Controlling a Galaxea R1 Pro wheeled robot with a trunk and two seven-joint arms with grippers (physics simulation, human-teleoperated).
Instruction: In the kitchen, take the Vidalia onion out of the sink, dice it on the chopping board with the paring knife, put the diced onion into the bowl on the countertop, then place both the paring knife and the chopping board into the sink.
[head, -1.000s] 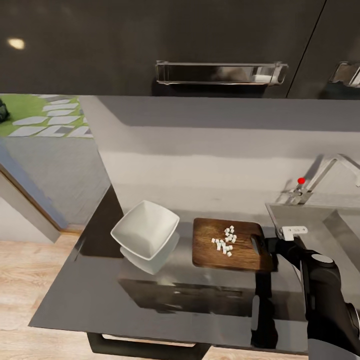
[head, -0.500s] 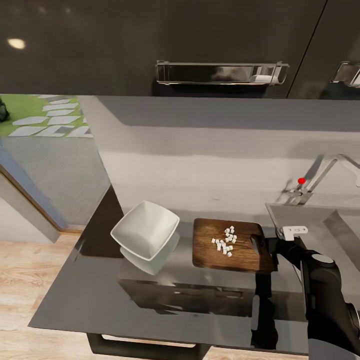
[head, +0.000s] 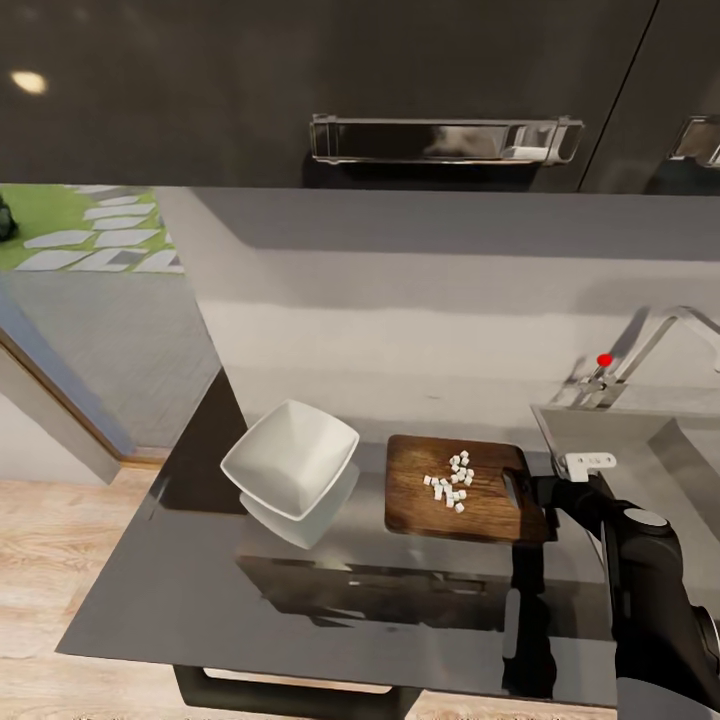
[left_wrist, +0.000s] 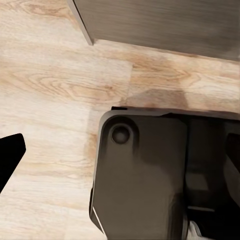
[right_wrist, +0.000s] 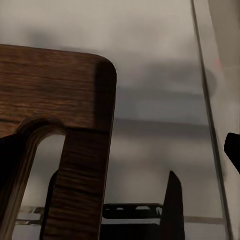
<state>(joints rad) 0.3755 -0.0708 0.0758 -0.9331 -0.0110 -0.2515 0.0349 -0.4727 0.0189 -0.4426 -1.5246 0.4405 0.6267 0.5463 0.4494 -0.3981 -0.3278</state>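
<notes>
Wooden chopping board (head: 455, 490) with diced onion (head: 450, 481) lies between bowl (head: 290, 458) and sink (head: 640, 440). Right gripper (head: 525, 492) sits at its handle-slot edge; grip cannot be told. Left wrist view gives floor, a grey panel and a dark base.

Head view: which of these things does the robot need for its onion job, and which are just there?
Part of the job:
- small white diced onion cubes
- dark brown wooden chopping board
- shallow white squarish bowl
- glossy dark grey countertop
- pale grey sink
- right tool at the board's handle end

Just there:
- chrome tap with red knob
- dark wall cabinets
</notes>
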